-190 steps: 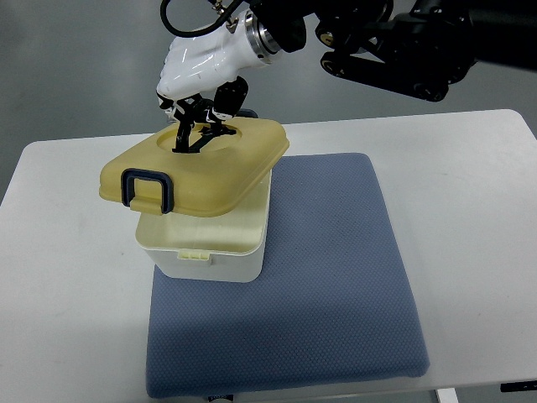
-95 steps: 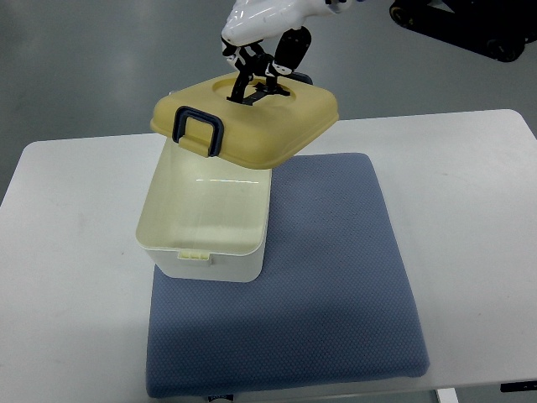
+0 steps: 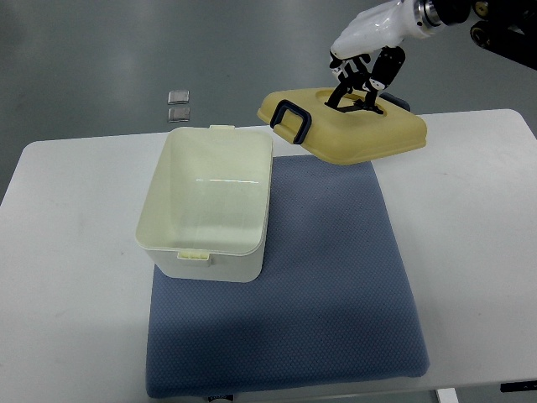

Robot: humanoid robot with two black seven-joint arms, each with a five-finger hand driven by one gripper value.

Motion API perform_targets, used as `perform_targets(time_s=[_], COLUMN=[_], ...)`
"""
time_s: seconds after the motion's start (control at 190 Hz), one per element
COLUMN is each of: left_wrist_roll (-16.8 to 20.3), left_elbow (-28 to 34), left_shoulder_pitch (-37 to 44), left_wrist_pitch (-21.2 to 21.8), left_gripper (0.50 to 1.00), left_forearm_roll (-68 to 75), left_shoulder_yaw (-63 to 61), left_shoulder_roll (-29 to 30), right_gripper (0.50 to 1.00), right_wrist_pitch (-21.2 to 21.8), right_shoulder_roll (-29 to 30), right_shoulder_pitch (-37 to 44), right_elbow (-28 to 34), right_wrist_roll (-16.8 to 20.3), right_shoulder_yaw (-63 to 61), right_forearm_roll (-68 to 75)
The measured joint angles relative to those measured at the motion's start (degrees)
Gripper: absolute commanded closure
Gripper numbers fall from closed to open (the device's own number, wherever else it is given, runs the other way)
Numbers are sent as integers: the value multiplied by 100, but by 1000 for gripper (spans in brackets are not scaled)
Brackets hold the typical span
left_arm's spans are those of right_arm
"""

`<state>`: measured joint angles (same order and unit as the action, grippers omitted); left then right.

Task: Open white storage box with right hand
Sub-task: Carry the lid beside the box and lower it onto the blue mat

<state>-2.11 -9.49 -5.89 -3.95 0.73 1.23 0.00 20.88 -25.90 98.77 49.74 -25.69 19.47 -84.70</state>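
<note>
Right hand [image 3: 362, 71] pinches yellow lid [image 3: 346, 128] aloft beside open white box [image 3: 208, 206].

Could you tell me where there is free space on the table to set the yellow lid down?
The right hand holds the lid above the far edge of the blue mat. The mat is bare right of the storage box and in front of it. The white table right of the mat is bare too. The box fills the mat's far left corner.

One box [image 3: 207, 210], one lid [image 3: 352, 133], one mat [image 3: 319, 285] — two floor plates [image 3: 179, 104].
</note>
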Motion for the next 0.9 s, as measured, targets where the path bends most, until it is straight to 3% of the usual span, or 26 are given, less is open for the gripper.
perform_targets(time_s=[0.358,0.9], left_wrist_roll=[2,4], left_elbow=[-14,0], left_shoulder_pitch=[0,-7], left_wrist_pitch=[0,0], left_gripper=[500,500], left_forearm_roll=[7,7], left_shoulder_yaw=[0,21], left_shoulder_roll=[0,0], right_gripper=[1000,1000], right_wrist_pitch=[-28,-5], right_shoulder_roll=[-434,-44], right_shoulder_pitch=[-662,-1441], right_elbow=[-88,-104], right_wrist_roll=[3,200], right_shoulder_yaw=[40,-10], right_forearm_roll=[-54,-24])
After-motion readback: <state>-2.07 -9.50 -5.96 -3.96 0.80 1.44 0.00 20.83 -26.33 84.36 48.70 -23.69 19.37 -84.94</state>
